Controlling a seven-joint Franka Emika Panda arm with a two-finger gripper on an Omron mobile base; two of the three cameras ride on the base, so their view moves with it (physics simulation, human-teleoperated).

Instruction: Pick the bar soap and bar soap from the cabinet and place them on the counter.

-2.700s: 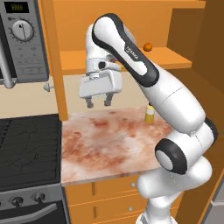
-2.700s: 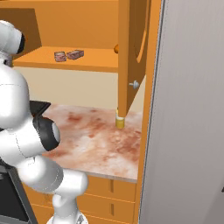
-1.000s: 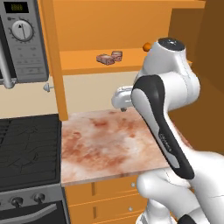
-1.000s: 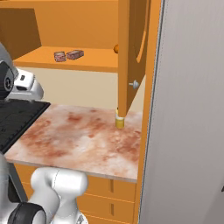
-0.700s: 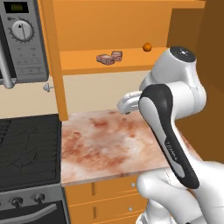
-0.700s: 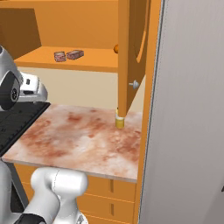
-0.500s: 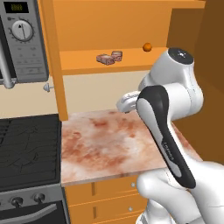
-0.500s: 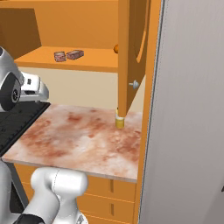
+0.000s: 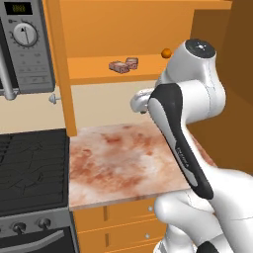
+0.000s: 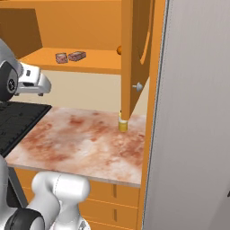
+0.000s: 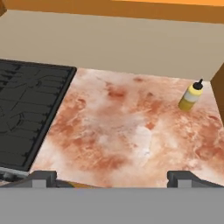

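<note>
Two small pinkish-tan bar soaps [image 9: 123, 65] lie side by side, touching or nearly so, on the flat orange shelf of the open cabinet [image 9: 99, 69], above the mottled reddish-brown tabletop [image 9: 118, 163]. Neither one is grasped. A small orange ball [image 9: 166, 51] rests further along the same shelf.

In the hand view the gripper [image 11: 111, 177] points down at the tabletop, its two dark fingertips [image 11: 41, 177] standing far apart near the bottom corners with nothing between them (spread wide and empty). The hand sits below shelf level and looks at the stone surface, so the soaps lie up and behind its line of sight. Judging from this, the coming move turns on raising the hand and tilting it toward the shelf.

In the right base view the soaps [image 10: 70, 56] sit near the shelf's front edge, each with its long axis running roughly along the shelf.

The left base view shows the white arm bent in front of the cabinet, its bulk hiding the tabletop's right end. The right base view shows what that hides: a yellow bottle [image 10: 122, 122] standing on the tabletop at the foot of the open cabinet door [image 10: 134, 58]. The hand view shows the bottle [image 11: 191, 96] too, and the black stove top [image 11: 30, 113] beside the tabletop.
</note>
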